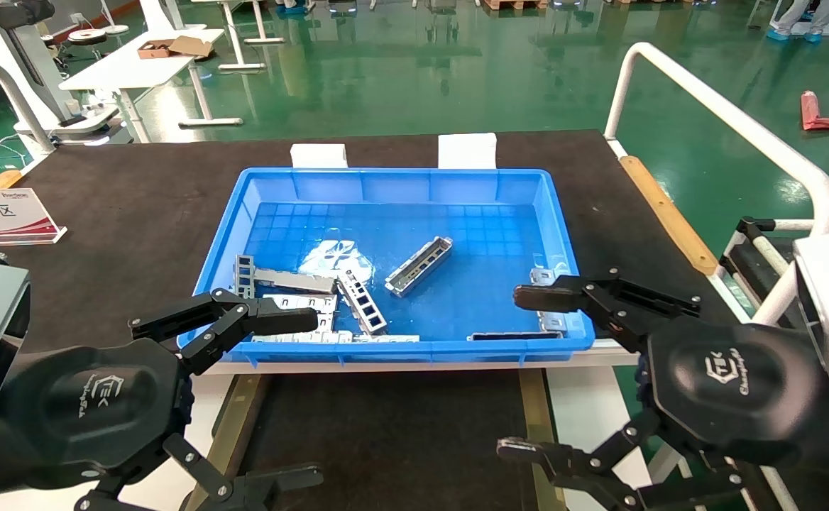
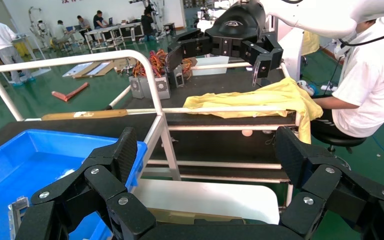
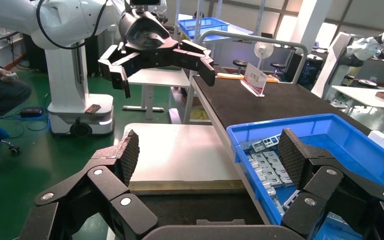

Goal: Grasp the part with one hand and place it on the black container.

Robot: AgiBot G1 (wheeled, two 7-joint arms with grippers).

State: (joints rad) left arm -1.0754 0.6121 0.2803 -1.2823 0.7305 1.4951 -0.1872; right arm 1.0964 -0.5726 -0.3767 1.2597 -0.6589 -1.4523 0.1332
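The part, a long silver U-channel with cutouts, lies at a slant in the middle of the blue bin. The black container with olive-brown rails sits below the bin's near edge; it also shows in the right wrist view. My left gripper is open and empty at the bin's near-left corner, above the container's left rail. My right gripper is open and empty at the bin's near-right corner. Both are apart from the part. Their fingers stand wide apart.
A shorter ladder piece and flat slotted plates lie in the bin's near-left part, and more pieces lie at its right wall. A sign stands at the left and a white rail at the right.
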